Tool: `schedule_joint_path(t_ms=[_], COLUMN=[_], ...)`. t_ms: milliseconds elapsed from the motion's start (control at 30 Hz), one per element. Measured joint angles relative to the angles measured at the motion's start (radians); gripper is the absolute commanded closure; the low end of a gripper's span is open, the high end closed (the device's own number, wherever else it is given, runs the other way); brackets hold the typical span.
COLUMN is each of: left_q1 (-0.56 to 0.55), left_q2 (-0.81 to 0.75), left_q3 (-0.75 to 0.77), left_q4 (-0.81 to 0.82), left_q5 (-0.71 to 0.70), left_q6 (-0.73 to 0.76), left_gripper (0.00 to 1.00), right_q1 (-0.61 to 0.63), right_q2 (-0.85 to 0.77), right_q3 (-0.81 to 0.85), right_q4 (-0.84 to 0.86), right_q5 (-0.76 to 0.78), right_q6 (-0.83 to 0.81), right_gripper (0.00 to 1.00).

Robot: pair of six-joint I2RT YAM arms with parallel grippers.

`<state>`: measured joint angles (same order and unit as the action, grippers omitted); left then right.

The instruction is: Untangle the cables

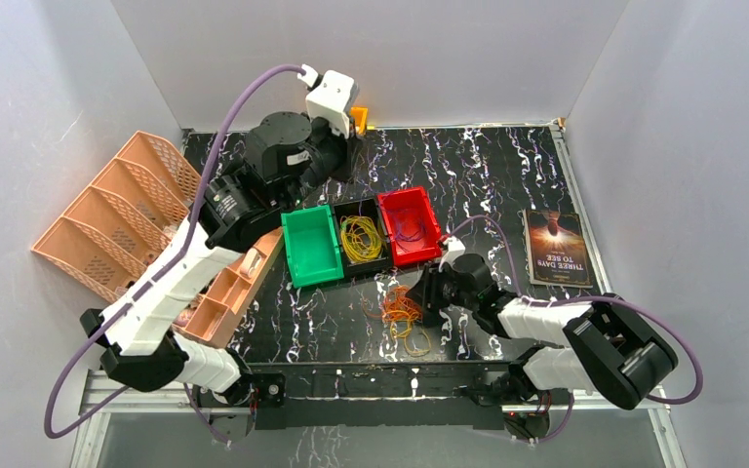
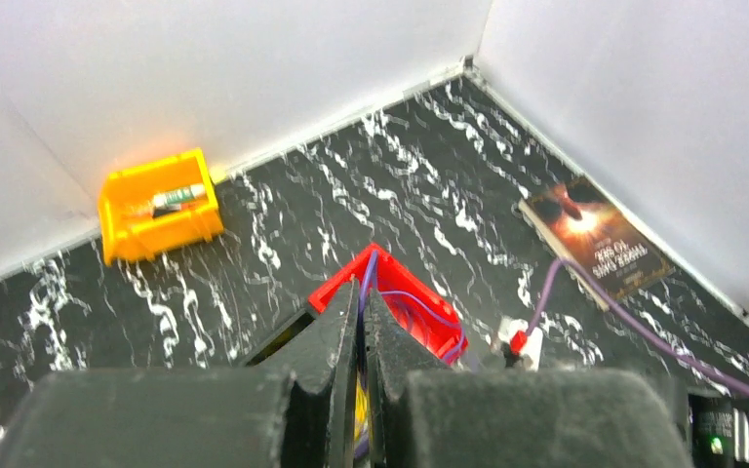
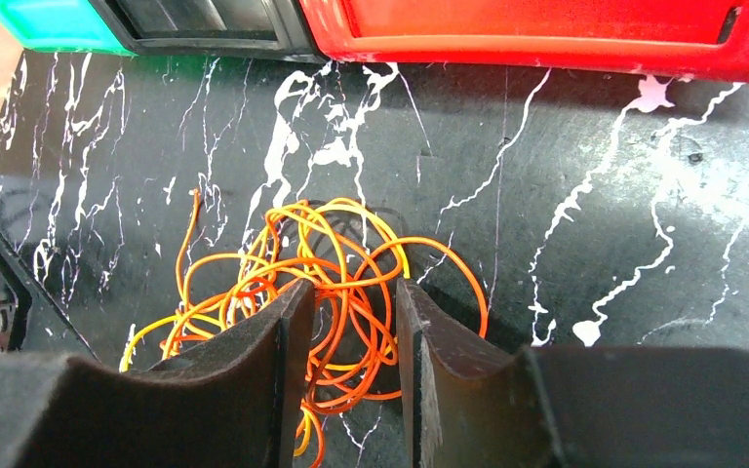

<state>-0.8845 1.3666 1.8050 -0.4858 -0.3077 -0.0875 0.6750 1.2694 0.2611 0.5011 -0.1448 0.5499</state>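
Observation:
A tangle of orange and yellow cables (image 3: 332,273) lies on the black table in front of the bins, also visible from above (image 1: 402,314). My right gripper (image 3: 346,292) is down over it, open, with several orange loops between its fingers. Yellow cables (image 1: 361,237) lie in the black bin (image 1: 382,261). Purple cables (image 1: 410,229) lie in the red bin (image 1: 427,210). My left gripper (image 2: 362,297) hangs above the red bin (image 2: 419,304), shut on a purple cable (image 2: 369,268) that runs up from the bin between its fingers. The green bin (image 1: 312,246) holds no cables.
A small orange bin (image 2: 159,205) with a battery sits by the back wall. A book (image 1: 556,247) lies at the right. A peach file organizer (image 1: 117,214) and a peach tray (image 1: 239,288) stand at the left under my left arm.

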Motion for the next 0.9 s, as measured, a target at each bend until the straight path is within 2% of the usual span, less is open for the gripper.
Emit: schedule_joint_path(t_ms=[133, 233, 367, 500, 633, 767, 900], left_q1=[0.0, 0.0, 0.0, 0.0, 0.0, 0.0, 0.0], left_q2=[0.058, 0.082, 0.084, 0.072, 0.053, 0.038, -0.014], left_q3=[0.113, 0.143, 0.139, 0.103, 0.041, -0.005, -0.08], left_q4=[-0.014, -0.019, -0.032, -0.025, -0.018, -0.016, 0.016], left_q5=[-0.01, -0.005, 0.01, 0.028, 0.04, 0.05, 0.056], left_q6=[0.045, 0.072, 0.097, 0.107, 0.107, 0.105, 0.092], left_gripper=[1.0, 1.0, 1.0, 1.0, 1.0, 1.0, 1.0], right_q1=[0.002, 0.006, 0.008, 0.008, 0.008, 0.008, 0.008], right_q2=[-0.026, -0.088, -0.28, -0.473, -0.635, -0.716, -0.718], right_q3=[-0.012, -0.014, -0.008, 0.066, 0.173, 0.26, 0.317], right_q4=[-0.021, -0.095, -0.242, -0.379, -0.44, -0.453, -0.407], right_q5=[0.004, 0.008, 0.034, 0.088, 0.133, 0.153, 0.123], right_q6=[0.0, -0.008, -0.036, -0.074, -0.132, -0.218, -0.344], right_gripper=[0.52, 0.48, 0.44, 0.41, 0.35, 0.31, 0.3])
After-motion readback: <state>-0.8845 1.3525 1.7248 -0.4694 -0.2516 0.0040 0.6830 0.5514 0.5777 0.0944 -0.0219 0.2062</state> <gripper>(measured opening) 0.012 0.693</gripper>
